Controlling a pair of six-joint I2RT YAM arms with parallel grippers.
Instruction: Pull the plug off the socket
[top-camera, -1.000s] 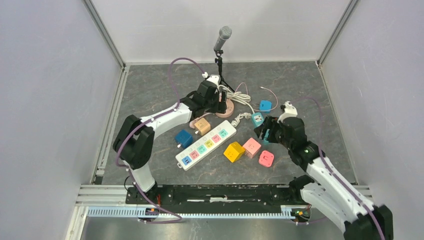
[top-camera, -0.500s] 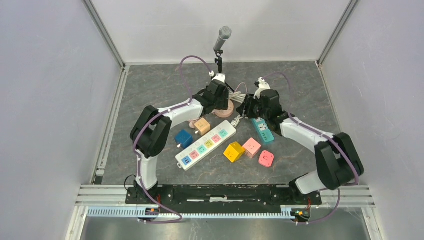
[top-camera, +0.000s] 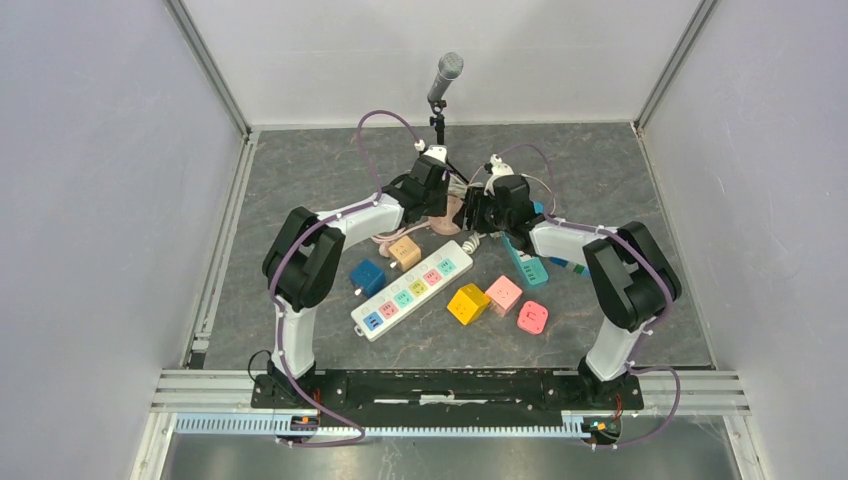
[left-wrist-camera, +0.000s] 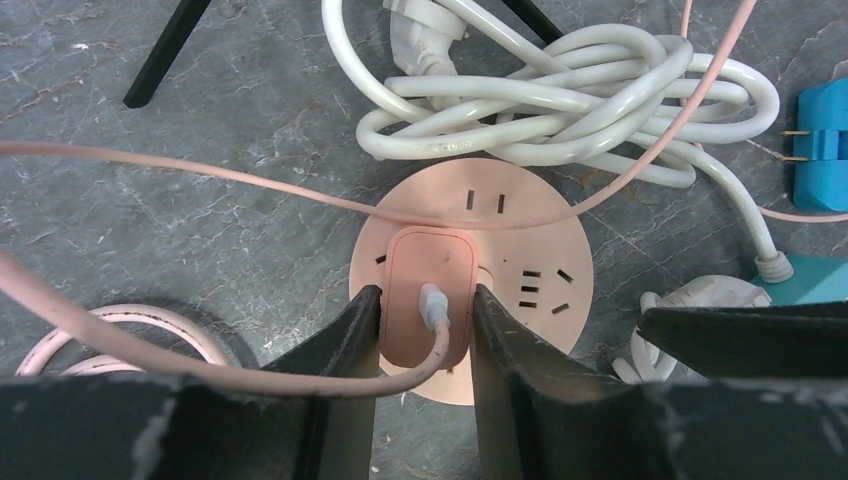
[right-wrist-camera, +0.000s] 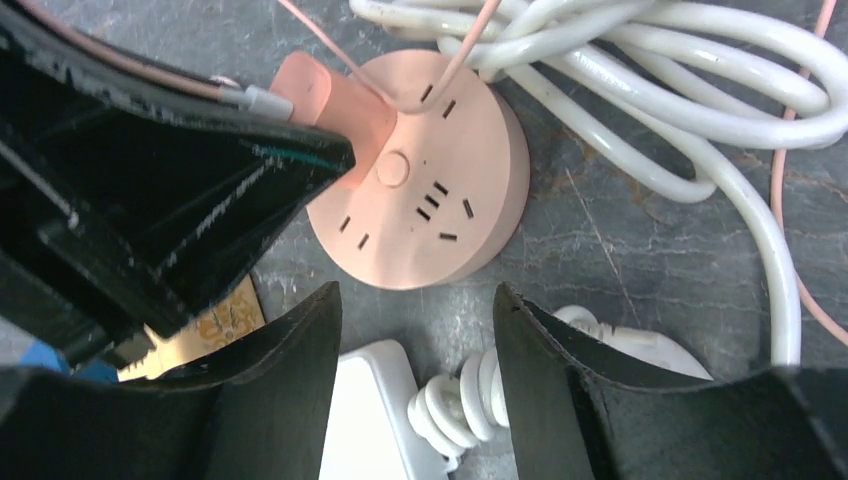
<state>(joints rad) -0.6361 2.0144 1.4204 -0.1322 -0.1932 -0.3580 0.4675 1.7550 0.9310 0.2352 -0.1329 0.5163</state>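
- On the grey counter (top-camera: 300, 180) we see both arms bent at the elbow, their wrists meeting over the round pink socket (left-wrist-camera: 525, 215). The socket lies at 1 o'clock from the white power strip (top-camera: 412, 290).
- The left forearm runs from its elbow toward 2 o'clock. The left end effector (left-wrist-camera: 425, 298) points at a slant down at the counter, and its black fingers (left-wrist-camera: 350, 330) press both long sides of the pink plug (left-wrist-camera: 425, 262), clamped on it.
- The plug sits seated in the socket, toward 8 o'clock on the disc's face. A thin pink cord (left-wrist-camera: 442, 345) leaves its top and curls off toward 9 o'clock.
- The right forearm reaches from its elbow toward 10 o'clock. The right end effector (right-wrist-camera: 415, 295) hovers with its fingers spread wide and nothing between them. In its own view the socket lies just beyond the fingertips at 12 o'clock.
- A bundle of white cable (left-wrist-camera: 560, 110) lies at 12 o'clock from the socket, touching its rim.
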